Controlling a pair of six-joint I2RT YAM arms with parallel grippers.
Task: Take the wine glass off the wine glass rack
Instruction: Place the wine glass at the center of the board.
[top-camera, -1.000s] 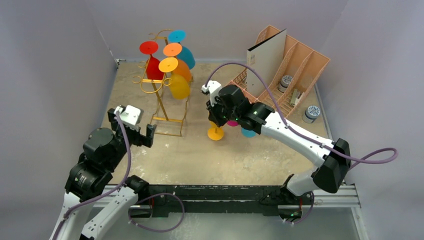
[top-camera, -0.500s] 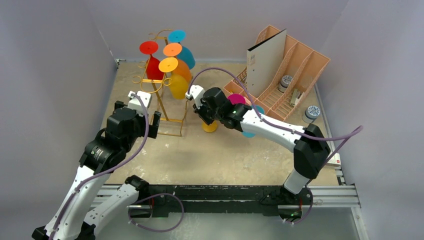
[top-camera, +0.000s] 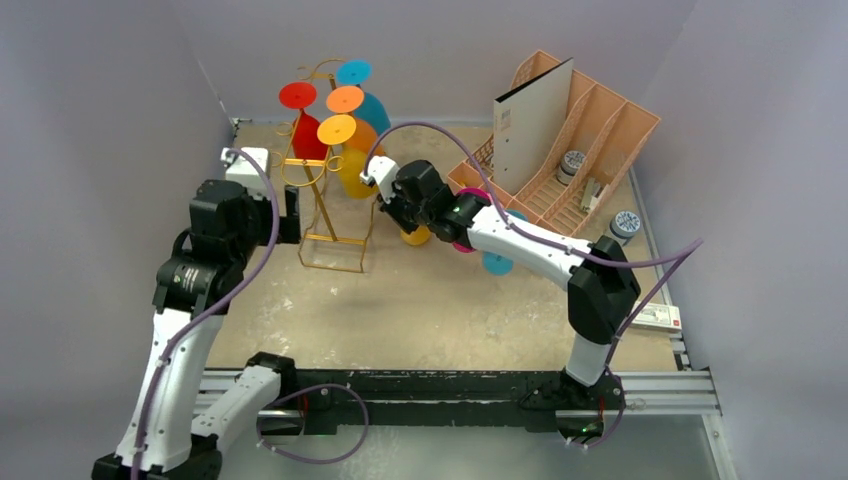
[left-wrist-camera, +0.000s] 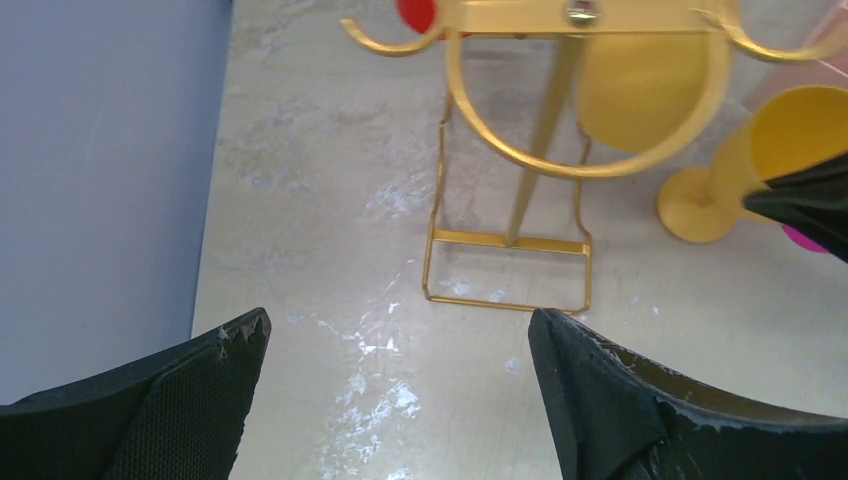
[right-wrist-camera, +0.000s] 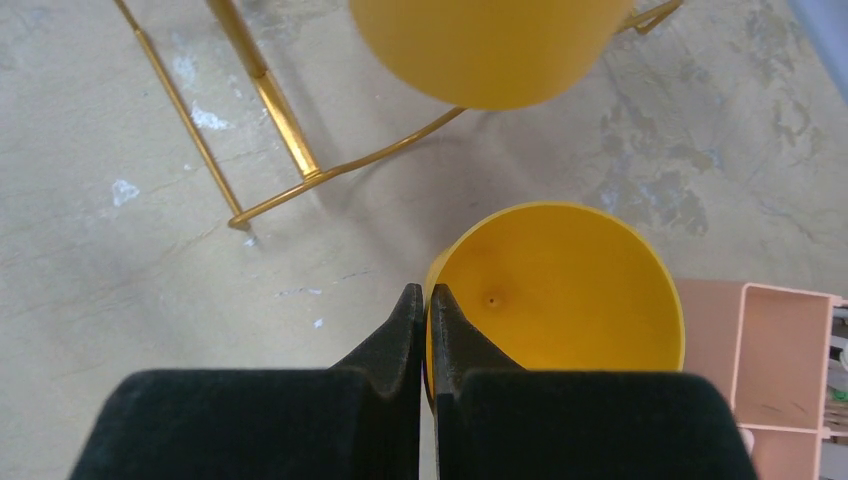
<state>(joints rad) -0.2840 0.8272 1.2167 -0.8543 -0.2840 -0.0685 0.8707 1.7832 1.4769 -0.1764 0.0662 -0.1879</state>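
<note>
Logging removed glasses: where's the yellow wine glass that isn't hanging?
Top view, centre: the yellow wine glass is held in the air just right of the wine glass rack, rim pinched by the right hand.

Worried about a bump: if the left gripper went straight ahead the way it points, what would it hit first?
Most likely the wire base of the gold rack, straight ahead of the open left gripper; depth is unclear, so it may touch the table just short of it.

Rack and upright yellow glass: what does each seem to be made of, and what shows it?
The rack looks like metal wire, glossy gold: thin bent rods catching highlights. The upright glass is probably plastic, opaque yellow, matte: even colour, thin rim, dot at its bottom.
</note>
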